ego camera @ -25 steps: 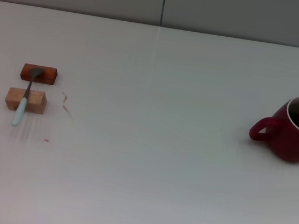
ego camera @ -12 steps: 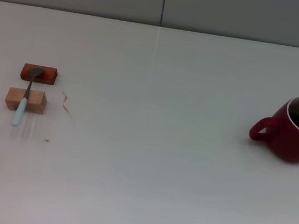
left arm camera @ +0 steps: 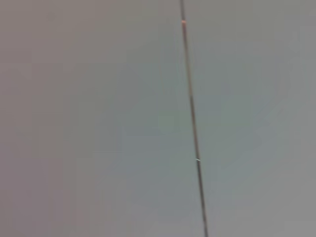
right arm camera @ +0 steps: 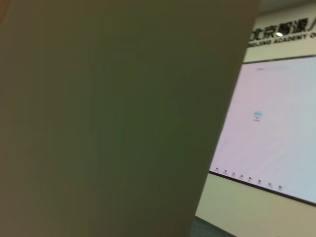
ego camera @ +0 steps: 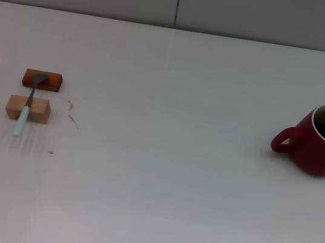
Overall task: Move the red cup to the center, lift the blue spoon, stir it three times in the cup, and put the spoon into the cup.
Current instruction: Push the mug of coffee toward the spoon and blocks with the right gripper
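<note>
The red cup (ego camera: 323, 141) stands upright at the far right of the white table, its loop handle pointing toward the table's middle, its inside dark. The blue spoon (ego camera: 27, 107) lies at the far left, its grey bowl resting on a reddish wooden block (ego camera: 42, 80) and its stem across a pale wooden block (ego camera: 28, 109), the light-blue handle end toward me. Neither gripper shows in any view. The left wrist view shows only a grey panel with a thin seam; the right wrist view shows a plain wall and a bright screen.
The white tabletop (ego camera: 163, 158) stretches between spoon and cup, with a few small reddish marks (ego camera: 72, 113) next to the blocks. A grey wall runs along the table's far edge.
</note>
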Robot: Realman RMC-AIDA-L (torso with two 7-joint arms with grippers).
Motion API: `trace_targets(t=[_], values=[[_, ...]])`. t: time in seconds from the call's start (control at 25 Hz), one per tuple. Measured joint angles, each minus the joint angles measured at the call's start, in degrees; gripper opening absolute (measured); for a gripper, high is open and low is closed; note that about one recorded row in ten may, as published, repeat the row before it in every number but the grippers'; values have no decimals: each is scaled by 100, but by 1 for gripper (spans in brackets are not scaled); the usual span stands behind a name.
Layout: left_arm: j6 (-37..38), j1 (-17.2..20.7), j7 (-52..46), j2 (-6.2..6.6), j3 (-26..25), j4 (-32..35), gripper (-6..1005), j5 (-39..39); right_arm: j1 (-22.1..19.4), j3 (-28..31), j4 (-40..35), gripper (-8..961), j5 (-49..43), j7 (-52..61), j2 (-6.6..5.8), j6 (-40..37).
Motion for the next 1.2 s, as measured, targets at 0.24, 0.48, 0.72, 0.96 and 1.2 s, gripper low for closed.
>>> trace_targets(t=[0.24,0.48,0.72,0.96,1.2], values=[[-111,73,-11,6,203,72,843,-4,-6,-689,-22,40,0,-1044,-18,133],[-119,73,-37,-2,203,132,843,-5,13,-1062,-9,36,1,-1689,-24,510],[-117,29,-50,-11,203,143,843,-5,17,-1411,50,36,1,-2448,3,735],[-120,4,-43,-16,203,175,843,-4,-13,-1665,144,36,1,-3284,30,791],[-113,2,-51,-18,202,211,843,-4,-62,-1893,237,37,1,-3820,42,760]])
